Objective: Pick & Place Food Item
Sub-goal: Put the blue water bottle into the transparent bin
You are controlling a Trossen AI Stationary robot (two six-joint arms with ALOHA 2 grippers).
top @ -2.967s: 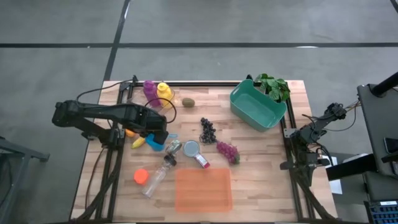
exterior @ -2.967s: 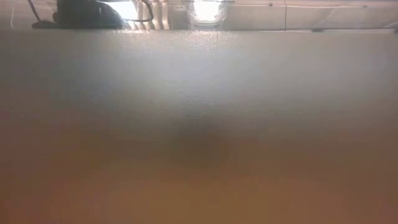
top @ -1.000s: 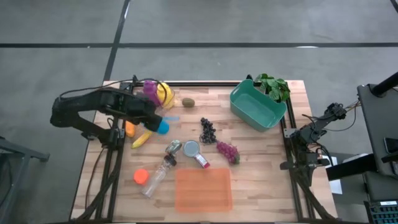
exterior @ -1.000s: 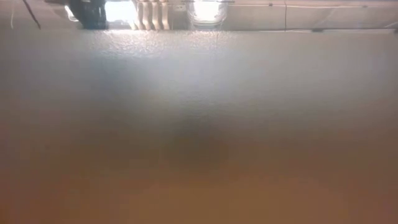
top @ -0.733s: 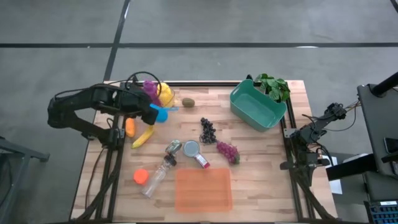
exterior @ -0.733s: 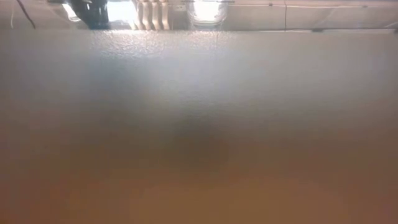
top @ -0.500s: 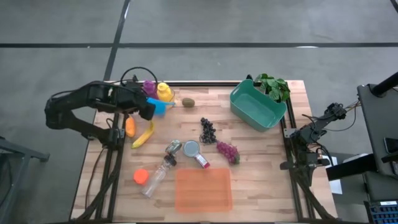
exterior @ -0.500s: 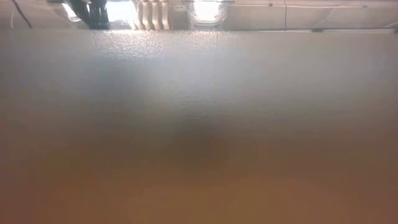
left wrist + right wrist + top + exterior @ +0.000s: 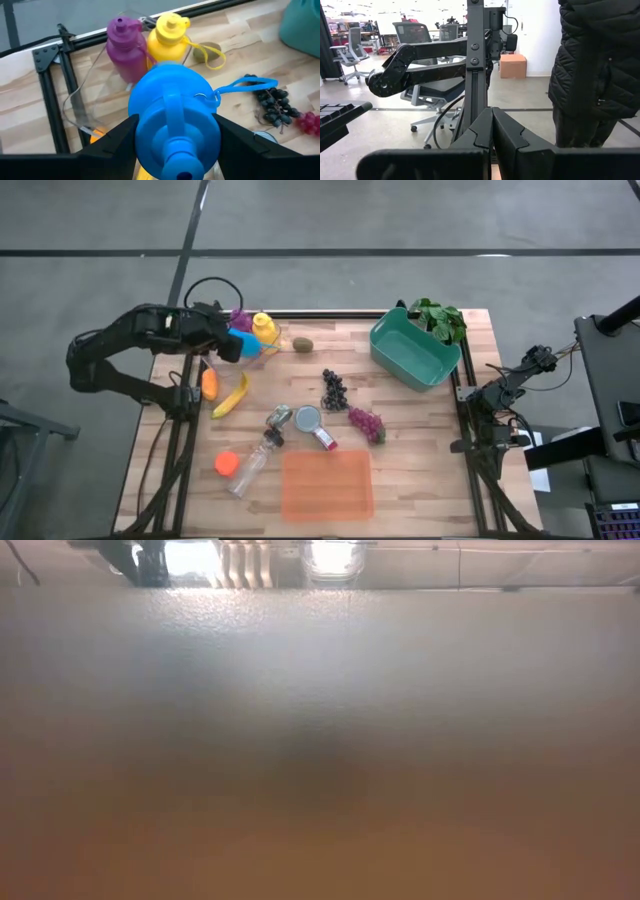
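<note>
Gripping blue bottle (image 9: 175, 120) between fingers (image 9: 112, 142) of left gripper (image 9: 236, 345), cap end toward wrist camera, bottle lifted clear of desk (image 9: 400, 430). Purple bottle (image 9: 123, 47) and yellow bottle (image 9: 170, 40) seen just beyond fingers; grouping of bottles judged likely. Food left unpicked: banana (image 9: 232, 396), carrot (image 9: 209, 383), dark grapes (image 9: 334, 389), well short of teal bin (image 9: 412, 348). Right gripper (image 9: 492, 137) parked off desk edge, fingers pressed together.

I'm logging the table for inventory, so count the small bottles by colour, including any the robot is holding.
Blue bottle, held in the left gripper jaws: 1
Purple bottle: 1
Yellow bottle: 1
Clear bottle with dark cap: 1
Total: 4
</note>
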